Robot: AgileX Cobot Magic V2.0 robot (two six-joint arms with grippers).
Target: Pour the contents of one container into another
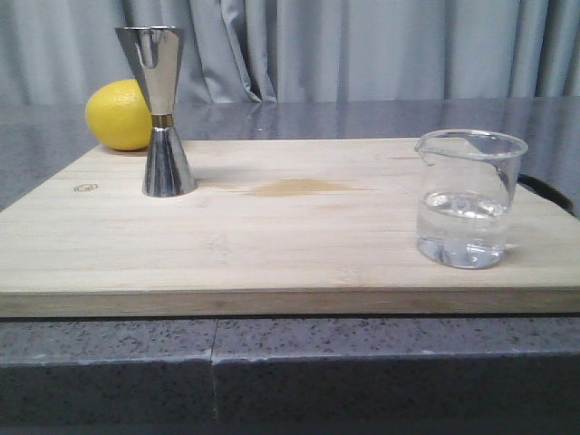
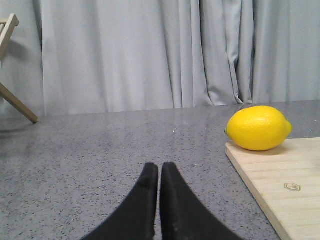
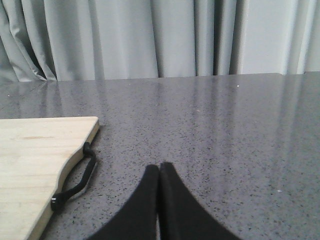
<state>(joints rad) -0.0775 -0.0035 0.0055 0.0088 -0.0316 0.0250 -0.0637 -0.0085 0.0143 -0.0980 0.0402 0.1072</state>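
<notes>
Two vessels stand on a wooden board [image 1: 272, 236] in the front view, and neither of my pincers appears there. The beaker [image 1: 467, 210] sits upright toward the board's right end, part filled with clear liquid, its pouring lip turned toward the jigger [image 1: 161, 113]. The jigger stands upright toward the left end, well apart from the beaker, wide mouth up, ready to receive. A lemon [image 1: 118, 115] lies just behind the jigger, on the board's far left corner. Nothing has been lifted, so I judge the pour has not begun.

From my left wrist, my left pincer [image 2: 159, 172] is clenched, fingertips pressed together on nothing, low over the grey counter [image 2: 110, 150]. Ahead of it and to its right lies the lemon, touching the board's corner. Neither vessel shows here, so both lie further to this pincer's right.

From my right wrist, my right pincer [image 3: 159, 172] is likewise clenched and empty over the counter. The board's corner and its black cord loop [image 3: 75, 182] lie to this pincer's left. The beaker is out of this view, further left on the board. Being nearer, this pincer seems the likelier one to take the beaker, and it must release first.
</notes>
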